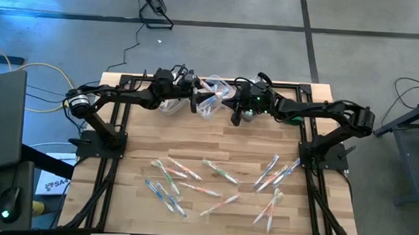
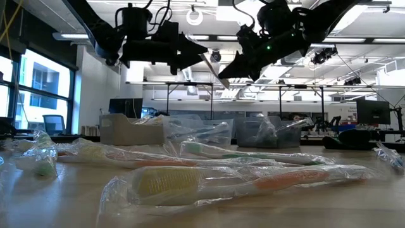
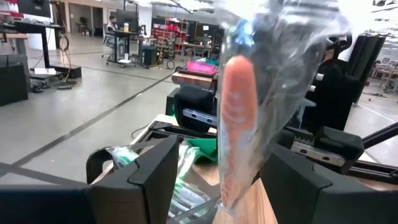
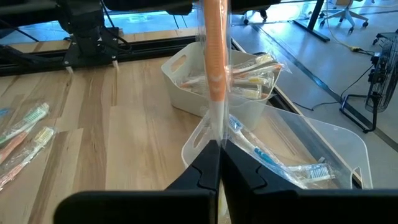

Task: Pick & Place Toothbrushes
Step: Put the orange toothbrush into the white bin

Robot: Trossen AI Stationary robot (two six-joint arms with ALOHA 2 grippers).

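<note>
An orange-handled toothbrush in a clear plastic wrapper hangs above the translucent plastic bins, pinched in our shut right claw. Our left claw stands wide around it. We judge a mid-air handover; next, one claw must release.

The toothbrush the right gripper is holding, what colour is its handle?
Orange. The toothbrush handle shows best in the right wrist view.
</note>
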